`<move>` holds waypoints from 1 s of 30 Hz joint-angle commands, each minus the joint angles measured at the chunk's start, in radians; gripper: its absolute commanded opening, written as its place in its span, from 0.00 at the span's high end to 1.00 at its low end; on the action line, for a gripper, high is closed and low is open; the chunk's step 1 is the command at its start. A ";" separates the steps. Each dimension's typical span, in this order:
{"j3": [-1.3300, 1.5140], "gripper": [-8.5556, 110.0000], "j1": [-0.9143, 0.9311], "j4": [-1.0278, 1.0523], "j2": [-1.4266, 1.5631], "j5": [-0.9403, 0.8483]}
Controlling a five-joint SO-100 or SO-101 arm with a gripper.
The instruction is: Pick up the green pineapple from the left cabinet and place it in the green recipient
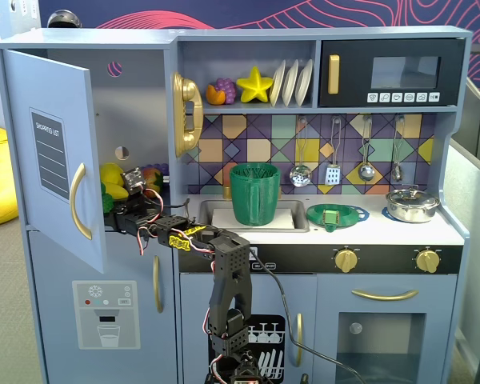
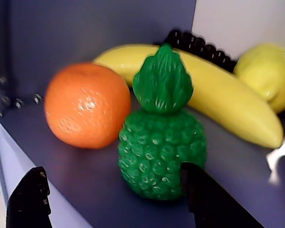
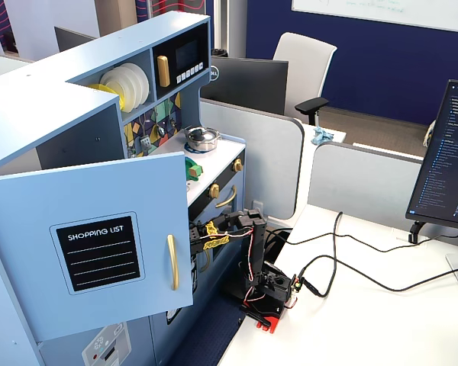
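Observation:
The green pineapple stands upright on the shelf of the left cabinet, leafy top up. In the wrist view my gripper is open at the shelf's front edge; the right finger is just at the pineapple's lower right side, the left finger is far off to the left. In a fixed view the gripper reaches into the open cabinet behind its shopping-list door. The green recipient stands in the sink. In the other fixed view the door hides the gripper.
An orange sits left of the pineapple, touching or nearly so. A banana, a lemon and dark grapes lie behind. A flat green dish and a pot are on the counter.

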 commanded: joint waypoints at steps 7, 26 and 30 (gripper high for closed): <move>-0.135 0.69 0.106 0.008 -0.032 0.003; -0.233 0.67 0.100 0.086 -0.097 0.028; -0.245 0.68 0.084 0.077 -0.117 0.026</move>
